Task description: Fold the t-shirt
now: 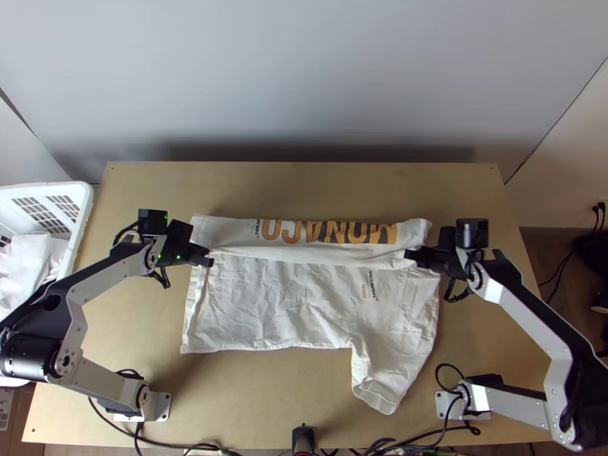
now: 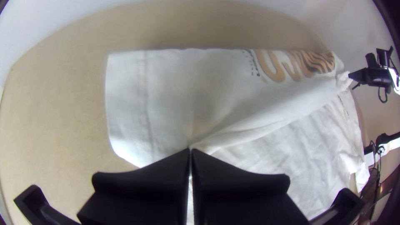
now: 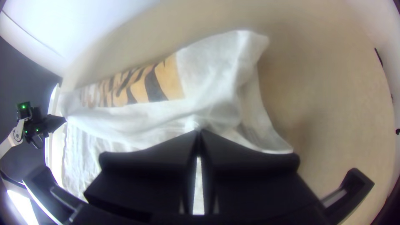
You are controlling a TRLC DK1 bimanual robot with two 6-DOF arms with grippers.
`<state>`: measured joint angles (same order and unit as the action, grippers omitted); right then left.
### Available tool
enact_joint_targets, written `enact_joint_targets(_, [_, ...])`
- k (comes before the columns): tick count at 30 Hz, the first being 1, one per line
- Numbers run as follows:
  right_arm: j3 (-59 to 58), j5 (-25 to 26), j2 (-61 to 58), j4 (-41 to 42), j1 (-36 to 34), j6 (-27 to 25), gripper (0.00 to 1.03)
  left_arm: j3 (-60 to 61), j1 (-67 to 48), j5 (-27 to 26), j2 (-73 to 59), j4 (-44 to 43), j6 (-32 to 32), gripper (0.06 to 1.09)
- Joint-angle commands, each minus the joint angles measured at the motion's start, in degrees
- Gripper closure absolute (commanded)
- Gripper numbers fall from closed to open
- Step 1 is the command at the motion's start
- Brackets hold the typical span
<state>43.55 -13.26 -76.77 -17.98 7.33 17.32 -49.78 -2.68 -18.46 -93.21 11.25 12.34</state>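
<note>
Two robot arms grip a white T-shirt [image 1: 281,304] on a wooden counter [image 1: 228,395], the left pincer [image 1: 207,258] closed at one end of a folded-over strip, the right pincer [image 1: 411,257] closed near the other. In each wrist view the fingertips meet, with cloth pinched between them. The shirt stretches between the two pincers, its folded strip and orange lettering [image 1: 334,232] lying along the side away from the arms' bases. The wrinkled remainder spreads toward the bases, a sleeve [image 1: 380,384] jutting out nearest the right one.
</note>
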Motion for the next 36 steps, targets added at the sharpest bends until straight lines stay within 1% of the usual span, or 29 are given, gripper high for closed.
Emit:
enact_joint_targets(1, [1.3,0.2,-4.6,-1.9,1.3,-0.5,1.00,-1.8,0.2,-0.1,-1.4,3.3,2.0,1.05])
enact_joint_targets(3, [2.2,0.6,-5.2,-1.9,1.5,-1.0,0.98,-2.3,0.3,-0.2,-1.7,4.8,3.5,1.05])
enact_joint_targets(4, [2.8,0.7,-5.8,-2.1,1.5,-1.0,0.88,-2.4,0.1,-0.2,-1.7,5.4,4.2,1.01])
enact_joint_targets(5, [3.6,0.8,-6.4,-3.2,1.5,-1.0,0.65,-2.4,-0.2,-0.2,-1.7,6.1,5.3,0.90])
enact_joint_targets(6, [4.5,0.8,-7.3,-4.6,1.5,-1.1,0.37,-2.4,-0.7,-0.2,-1.7,6.9,7.3,0.69])
enact_joint_targets(7, [5.7,0.9,-8.3,-6.4,1.5,-1.7,0.12,-2.5,-1.2,-0.2,-2.0,8.1,8.5,0.41])
enact_joint_targets(8, [6.8,1.3,-8.8,-8.1,1.3,-1.9,0.04,-3.0,-1.6,-0.2,-2.3,9.9,9.5,0.13])
enact_joint_targets(9, [7.3,1.5,-8.9,-8.9,1.0,-2.1,0.04,-3.6,-1.9,-0.2,-2.6,11.6,9.9,0.10])
enact_joint_targets(11, [8.6,3.0,-8.7,-10.5,0.4,-3.0,0.04,-4.2,-1.7,-0.4,-2.4,13.5,9.8,0.10])
enact_joint_targets(13, [11.1,5.2,-8.6,-14.3,-0.2,-3.3,0.04,-4.8,-1.5,-0.5,-1.2,14.3,9.7,0.10])
enact_joint_targets(14, [12.7,5.4,-8.5,-16.4,-0.8,-3.4,0.04,-5.3,-1.4,-0.5,-0.3,15.5,9.8,0.10])
enact_joint_targets(16, [17.0,5.3,-8.7,-22.5,-2.0,-3.4,0.04,-7.3,-0.9,-0.6,2.1,18.5,9.9,0.10])
enact_joint_targets(18, [21.4,5.3,-8.5,-29.4,-2.5,-4.0,0.04,-9.9,-0.6,-0.7,4.6,23.4,10.2,0.10])
enact_joint_targets(20, [24.5,5.1,-6.5,-34.7,-3.2,-5.4,0.04,-12.4,-0.6,-1.7,7.6,30.2,11.7,0.10])
enact_joint_targets(21, [25.4,4.4,-5.4,-37.4,-2.8,-7.0,0.05,-13.2,-0.6,-2.2,9.4,33.2,12.7,0.10])
enact_joint_targets(23, [25.8,4.1,-2.3,-41.3,-1.6,-10.5,0.05,-13.5,-0.8,-3.3,13.7,36.6,13.9,0.10])
enact_joint_targets(25, [23.2,4.1,1.9,-42.1,0.8,-14.1,0.05,-12.9,-1.2,-3.2,18.0,38.0,14.6,0.10])
enact_joint_targets(27, [19.1,4.0,6.8,-41.8,2.8,-19.4,0.05,-10.8,-1.6,-3.2,22.7,37.8,16.6,0.10])
enact_joint_targets(29, [15.5,4.0,10.8,-41.4,6.4,-22.0,0.05,-9.2,-1.9,-3.2,25.4,37.7,16.7,0.10])
enact_joint_targets(31, [13.1,4.1,14.2,-43.4,12.5,-22.1,0.05,-6.6,-2.3,-3.2,27.6,39.2,18.0,0.10])
enact_joint_targets(34, [12.3,4.0,14.3,-52.7,20.8,-21.5,0.05,-1.9,-4.0,-3.1,31.2,45.6,24.2,0.10])
enact_joint_targets(35, [12.2,3.9,13.8,-55.8,22.3,-20.4,0.05,-1.0,-4.7,-3.1,31.7,48.8,26.1,0.10])
enact_joint_targets(36, [11.7,2.7,13.9,-58.5,23.1,-20.3,0.05,-0.4,-5.1,-3.0,31.8,51.7,27.6,0.10])
